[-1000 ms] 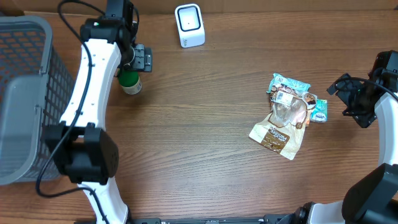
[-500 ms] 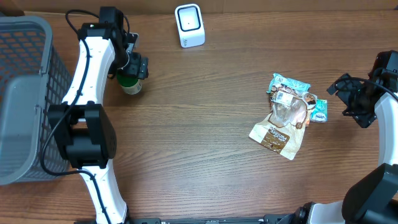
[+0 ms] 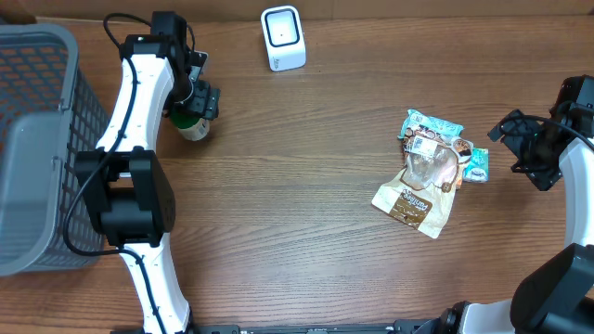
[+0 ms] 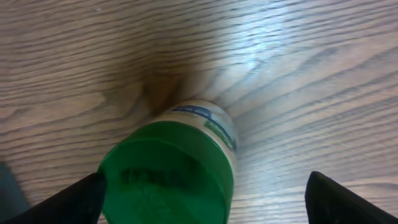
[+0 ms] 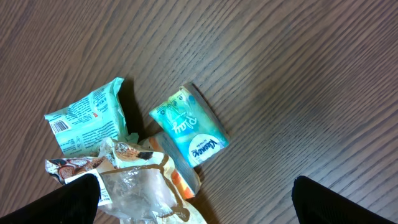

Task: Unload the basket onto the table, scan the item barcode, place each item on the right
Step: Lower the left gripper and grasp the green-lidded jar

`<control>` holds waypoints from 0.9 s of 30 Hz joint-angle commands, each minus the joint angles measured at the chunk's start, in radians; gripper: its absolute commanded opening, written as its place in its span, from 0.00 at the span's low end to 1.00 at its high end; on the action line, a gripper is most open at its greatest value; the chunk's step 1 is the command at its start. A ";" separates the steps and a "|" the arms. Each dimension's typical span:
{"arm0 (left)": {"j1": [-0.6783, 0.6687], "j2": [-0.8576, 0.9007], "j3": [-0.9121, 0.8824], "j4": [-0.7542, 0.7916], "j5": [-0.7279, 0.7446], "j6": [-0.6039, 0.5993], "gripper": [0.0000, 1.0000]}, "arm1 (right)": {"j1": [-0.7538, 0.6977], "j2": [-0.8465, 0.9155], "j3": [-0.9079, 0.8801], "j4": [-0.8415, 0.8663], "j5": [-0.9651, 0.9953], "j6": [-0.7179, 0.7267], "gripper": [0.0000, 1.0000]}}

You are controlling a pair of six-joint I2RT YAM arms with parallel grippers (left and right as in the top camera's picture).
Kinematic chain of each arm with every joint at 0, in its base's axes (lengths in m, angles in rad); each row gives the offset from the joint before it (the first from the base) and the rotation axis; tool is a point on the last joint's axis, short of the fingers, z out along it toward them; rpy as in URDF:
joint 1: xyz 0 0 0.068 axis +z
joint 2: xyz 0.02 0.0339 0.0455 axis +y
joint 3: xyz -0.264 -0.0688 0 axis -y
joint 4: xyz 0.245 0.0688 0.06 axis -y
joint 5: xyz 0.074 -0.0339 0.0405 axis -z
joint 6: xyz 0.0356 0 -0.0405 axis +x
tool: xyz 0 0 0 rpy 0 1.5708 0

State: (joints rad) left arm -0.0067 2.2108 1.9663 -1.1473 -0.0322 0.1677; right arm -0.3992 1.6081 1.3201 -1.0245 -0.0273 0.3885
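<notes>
Now the left arm (image 3: 139, 102) is the near one. Its jaws hang wide open right above the green-capped bottle (image 3: 194, 124) in the upper left of the frame, one on each side of the cap, holding nothing. The bottle stands straight up on the tabletop (image 3: 297, 232), long way up and down, cap toward the jaws. I cannot see its barcode. The white scanner (image 3: 282, 37) sits up and right of it. Far right, the right arm (image 3: 566, 186) has wide, empty jaws by the snack packets (image 3: 422, 176).

Open left claw (image 3: 195, 104) pointing down, open right claw (image 3: 516, 148), arms well apart
</notes>
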 commanded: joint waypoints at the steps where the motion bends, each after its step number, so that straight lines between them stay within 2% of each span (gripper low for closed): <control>1: 0.002 0.047 0.001 -0.008 0.022 -0.044 0.86 | 0.000 -0.022 -0.008 0.001 -0.004 0.005 1.00; 11: -0.007 0.044 0.196 -0.123 0.120 -0.082 0.87 | 0.000 -0.022 -0.007 0.001 -0.004 0.005 1.00; 15: -0.005 0.044 0.271 -0.164 0.092 -0.105 0.87 | 0.000 -0.022 -0.007 0.002 -0.004 0.005 1.00; 19: 0.015 0.046 0.261 -0.159 -0.030 -0.149 0.87 | 0.000 -0.022 -0.008 0.001 -0.004 0.005 1.00; 27: 0.042 0.046 0.107 -0.085 -0.027 -0.140 0.86 | 0.000 -0.022 -0.007 0.002 -0.004 0.005 1.00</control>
State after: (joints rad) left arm 0.0284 2.2482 2.1342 -1.2469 -0.0391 0.0429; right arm -0.3992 1.6081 1.3201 -1.0245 -0.0277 0.3889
